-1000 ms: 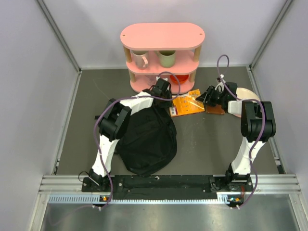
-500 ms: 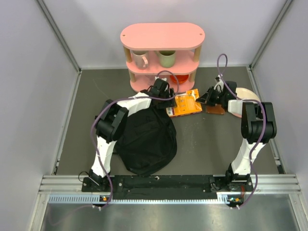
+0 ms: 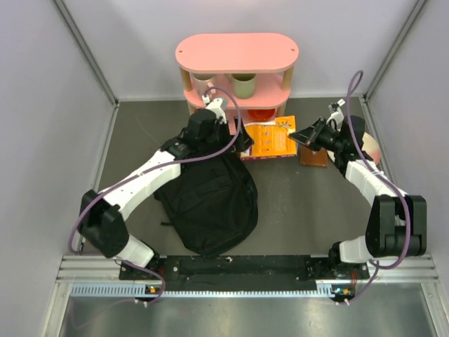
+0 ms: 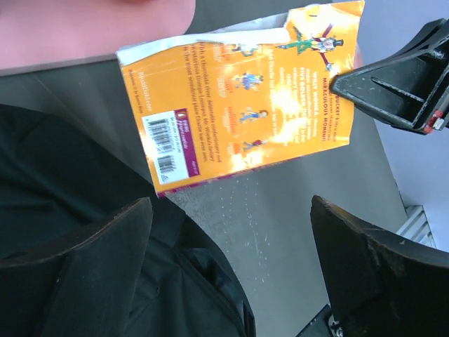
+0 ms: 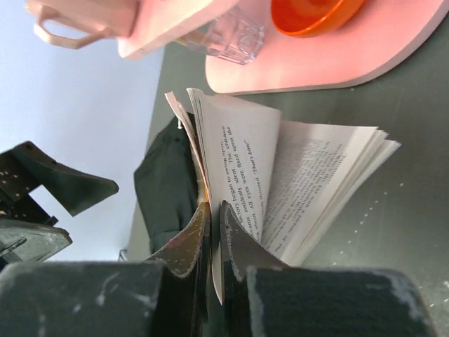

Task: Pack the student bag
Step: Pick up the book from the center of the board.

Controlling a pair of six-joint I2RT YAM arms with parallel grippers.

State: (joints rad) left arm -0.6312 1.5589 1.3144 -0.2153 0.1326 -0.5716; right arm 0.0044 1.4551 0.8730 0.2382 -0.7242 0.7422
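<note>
Book point(image 3: 270, 140) clamped by right gripper point(image 3: 296, 137) beside student bag point(image 3: 210, 203)

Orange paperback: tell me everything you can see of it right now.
The orange paperback is a thin softcover, back cover showing: glossy orange with small cartoon figures, print and a white barcode label. One cover corner is bent. Its printed pages fan open. The right gripper is shut on the cover's edge, holding it tilted in front of the pink shelf, barcode corner by the student bag. The left gripper is open, not touching it.
</note>
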